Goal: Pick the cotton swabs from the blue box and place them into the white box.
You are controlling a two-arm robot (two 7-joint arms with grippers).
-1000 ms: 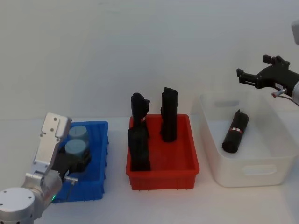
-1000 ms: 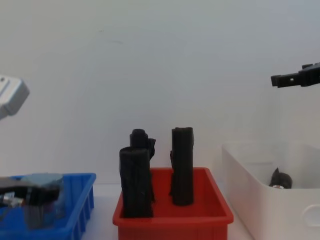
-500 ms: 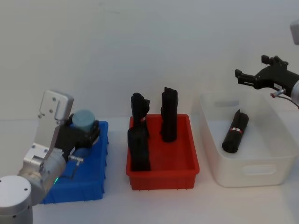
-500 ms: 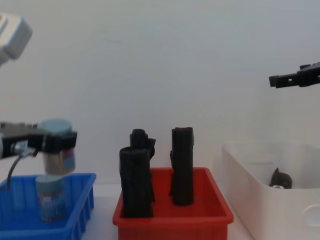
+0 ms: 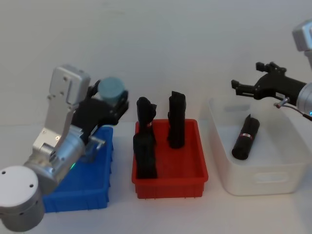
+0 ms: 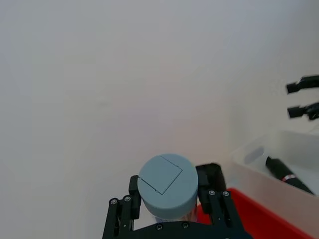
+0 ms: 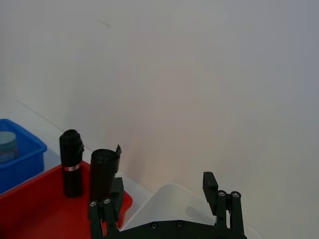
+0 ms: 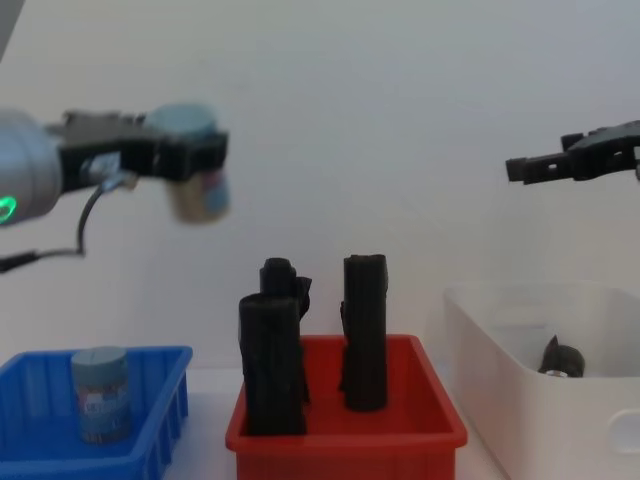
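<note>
1. The cotton swab jar (image 5: 112,89) is airborne and upright, well above the blue box (image 5: 92,197). It sits over that box's edge nearest the red tray (image 5: 168,187).
2. Your left gripper (image 6: 168,206) is clamped on the jar body just under the lid. The grip looks square in the left wrist view.
3. Delta: a second ago the jar sat in the blue box with the gripper around it. Half a second ago it was just clear of the rim. Now it's high and shifted toward the tray.
4. So the pick is done and you're in transit. The path crosses the black bundles (image 8: 365,330). In the chest view the jar rides above their tops, so clearance looks fine.
5. A second jar (image 8: 100,393) stands in the blue box, so expect one more cycle.
6. The white box (image 5: 263,179) holds one black roll (image 5: 245,138) and no jars yet.
7. Your right gripper (image 5: 237,88) is wide open and empty, high over the white box's left side. It has edged inward since earlier, so mind it on the drop.
</note>
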